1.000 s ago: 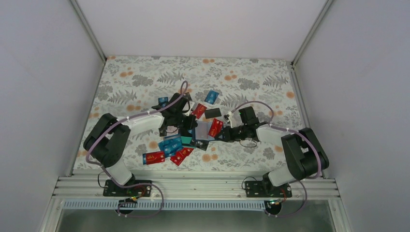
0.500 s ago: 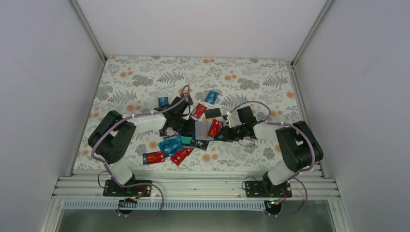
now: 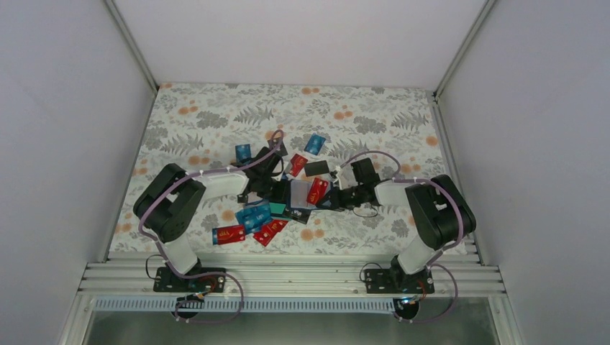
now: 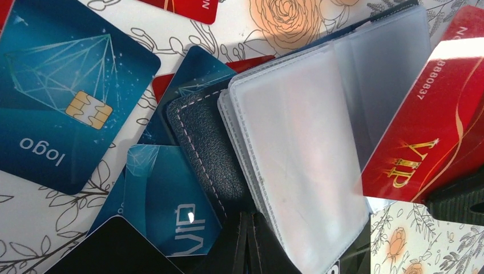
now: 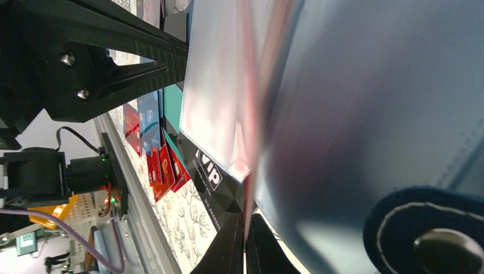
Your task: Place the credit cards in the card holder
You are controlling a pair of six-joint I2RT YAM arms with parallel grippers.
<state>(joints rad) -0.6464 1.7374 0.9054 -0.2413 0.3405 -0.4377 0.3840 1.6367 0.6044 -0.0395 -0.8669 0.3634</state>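
Several loose credit cards (image 3: pixel 230 234) nearest us on surface (image 3: pixel 360 115), red and blue. Mid-pile, between arms: card holder (image 4: pixel 297 148) open, clear sleeves up. Left fingers (image 4: pixel 242 245) pinched shut, seemingly on its edge. Right fingers (image 5: pixel 234 251) clamped on red VIP card (image 4: pixel 428 131), just right of holder, corner overlapping sleeves, long axis pointing leftward at them. We judge right arm nearer for insertion. More cards beyond.

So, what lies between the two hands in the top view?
The open card holder, with a red card over its right side, seen in the top view and close up from the left wrist.
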